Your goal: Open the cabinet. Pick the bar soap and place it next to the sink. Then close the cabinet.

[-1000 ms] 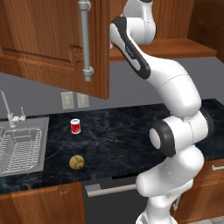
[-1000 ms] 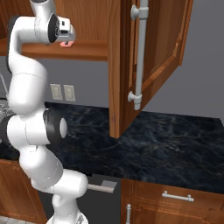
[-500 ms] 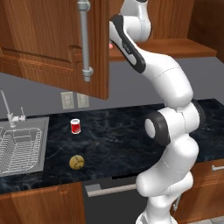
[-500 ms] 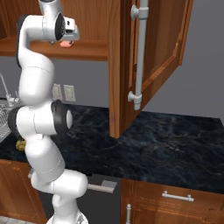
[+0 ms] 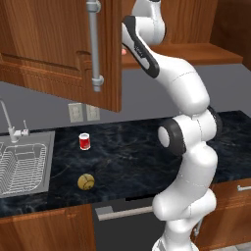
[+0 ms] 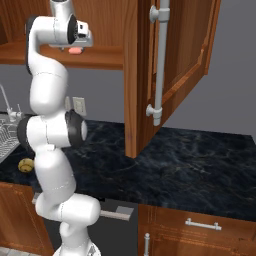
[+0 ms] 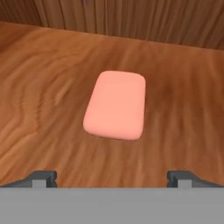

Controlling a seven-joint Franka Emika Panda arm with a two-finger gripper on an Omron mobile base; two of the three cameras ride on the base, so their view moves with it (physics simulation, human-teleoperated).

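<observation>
Inside the cabinet, on its wooden shelf, I find the bar soap lying flat — a salmon-pink block with rounded corners, resting at the centre of the hand view with its long axis running roughly from 12 to 6 o'clock, tilted slightly toward 1. From the right base view the bar soap shows as a small pink sliver on the shelf edge, just below the hand.

My gripper hangs above the soap with its jaws spread to their full width. Both fingertips rise at the bottom of the hand view, one at 7 o'clock and one at 5 o'clock of the soap, each well clear of it. Nothing is held.

Both cabinet doors stand open — the left door swings out toward the camera with its grey bar handle upright, and the right door likewise in the right base view.

Down on the dark counter, the sink sits at 9 o'clock in the left base view, wire rack inside, faucet behind it. I note a red can and a yellow-brown ball near the basin's right rim.
</observation>
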